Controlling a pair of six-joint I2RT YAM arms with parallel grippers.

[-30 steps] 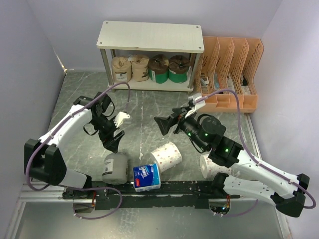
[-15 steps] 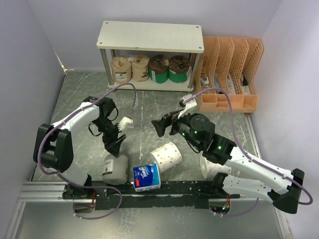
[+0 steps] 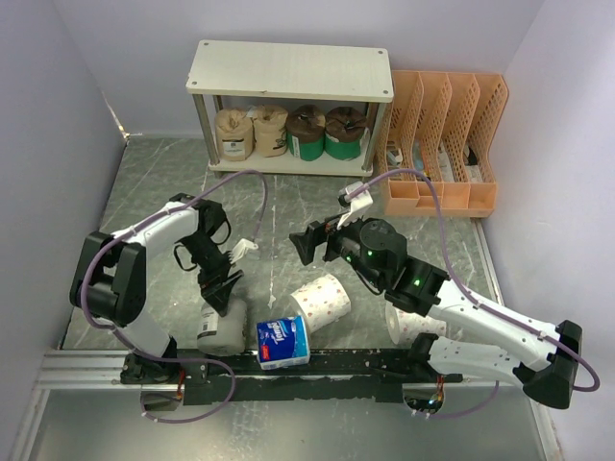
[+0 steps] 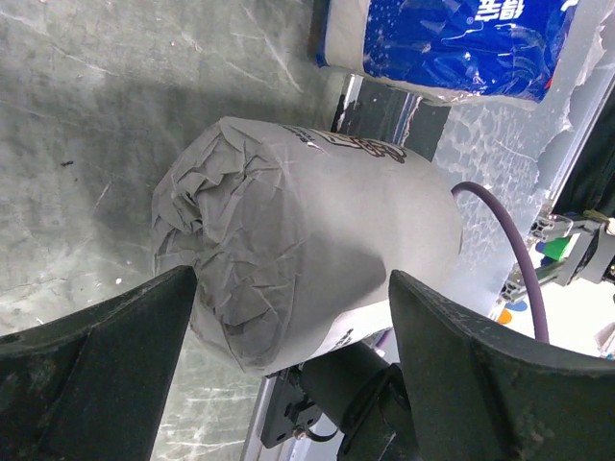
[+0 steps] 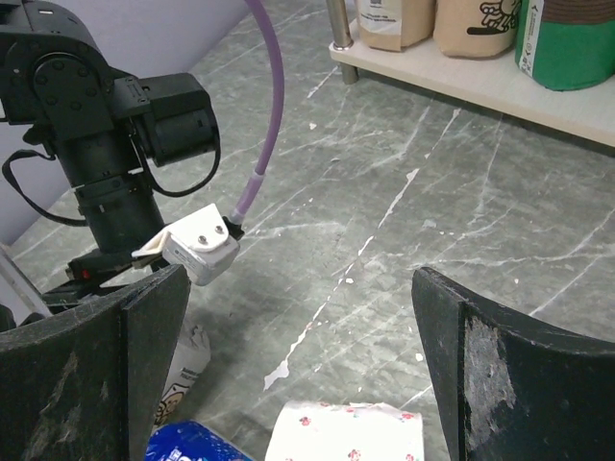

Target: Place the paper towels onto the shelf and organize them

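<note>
The shelf (image 3: 288, 72) stands at the back; its lower board (image 5: 480, 82) carries two tan paper towels (image 3: 252, 132) and two brown-and-green ones (image 3: 325, 133). Near the front edge lie a grey roll (image 3: 223, 327), a blue-and-white pack (image 3: 283, 343) and a white dotted roll (image 3: 322, 300). A second white roll (image 3: 413, 322) lies half under the right arm. My left gripper (image 3: 219, 288) points down over the grey roll (image 4: 307, 240), open, jaws wide on either side of its crumpled end. The right gripper (image 3: 309, 243) hangs open above the floor behind the dotted roll (image 5: 346, 432).
An orange perforated file organizer (image 3: 442, 144) stands right of the shelf. Grey walls close in the left and right sides. A black rail (image 3: 317, 370) runs along the near edge just in front of the front rolls. The left arm's purple cable (image 5: 269, 96) loops over the floor.
My left gripper has come down and nearer, from mid-floor to just over the grey roll. The right gripper has shifted slightly left. No roll has moved.
</note>
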